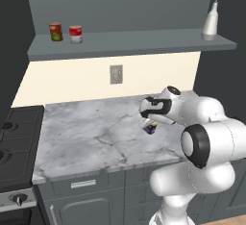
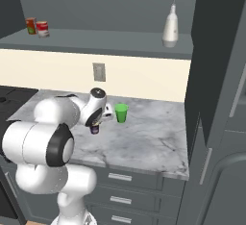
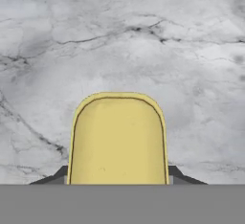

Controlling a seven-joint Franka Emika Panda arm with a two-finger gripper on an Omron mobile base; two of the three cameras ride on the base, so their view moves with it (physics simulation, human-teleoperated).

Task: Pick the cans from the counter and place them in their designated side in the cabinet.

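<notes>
My gripper [image 1: 150, 123] hangs low over the right half of the marble counter [image 1: 86, 135] and is shut on the dark blue can [image 1: 150, 129] with the yellow top [image 3: 118, 141]. From the right base view the gripper [image 2: 95, 124] holds that blue can [image 2: 94, 130] close to the counter [image 2: 149, 140]; whether the can still touches the marble I cannot tell. The red-and-white can [image 1: 75, 34] stands upright at the left end of the cabinet shelf [image 1: 134, 42], also seen as the red-and-white can [image 2: 42, 29] on the cabinet shelf [image 2: 105, 43].
A red can with a green label [image 1: 55, 31] stands just left of the red-and-white can. A white bottle [image 1: 210, 23] occupies the shelf's right end. A green cup [image 2: 121, 113] stands on the counter right beside the gripper. The black stove [image 1: 14, 142] borders the counter's left.
</notes>
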